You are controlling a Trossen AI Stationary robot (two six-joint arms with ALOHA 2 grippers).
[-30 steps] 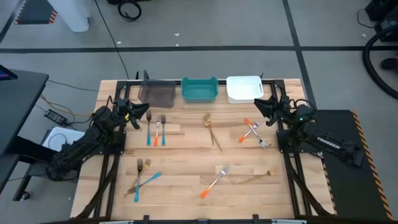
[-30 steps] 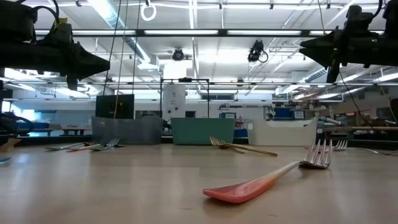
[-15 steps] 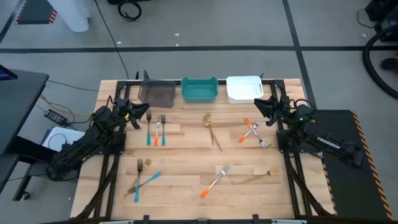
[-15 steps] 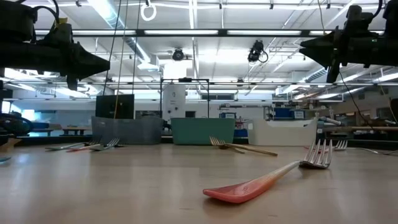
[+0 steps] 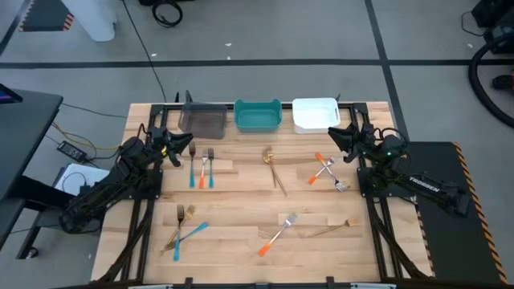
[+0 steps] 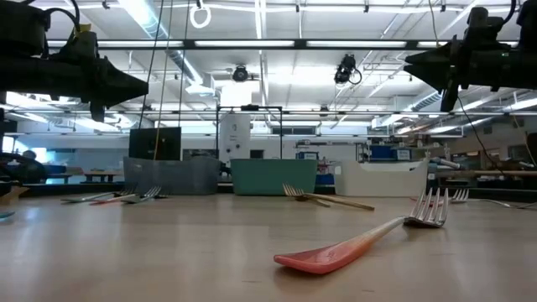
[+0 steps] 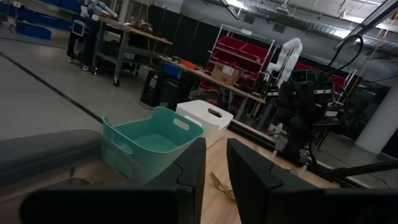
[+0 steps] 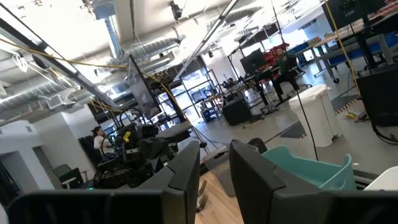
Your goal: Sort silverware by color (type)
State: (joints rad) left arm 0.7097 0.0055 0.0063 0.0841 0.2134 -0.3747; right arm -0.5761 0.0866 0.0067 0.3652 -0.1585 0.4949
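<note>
The silverware lies scattered flat on the wooden table: an orange-handled fork between two blue-handled forks, a gold piece (image 5: 274, 168) at the centre, and crossed orange-handled forks (image 5: 325, 170) on the right. Nearer the front lie a gold fork (image 5: 178, 223), a blue utensil (image 5: 189, 234), an orange-handled fork (image 5: 277, 234) (image 6: 361, 243) and a gold fork (image 5: 331, 229). My left gripper (image 5: 189, 146) (image 7: 216, 180) hovers part open at the left edge. My right gripper (image 5: 333, 135) (image 8: 214, 180) hovers open at the right edge. Both are well above the table.
Three bins stand in a row along the far edge: dark grey (image 5: 202, 120), teal (image 5: 258, 116) (image 7: 149, 140) and white (image 5: 315, 114). Bare wood lies between the clusters of silverware at the table's middle. The arms' bases sit at the left and right edges.
</note>
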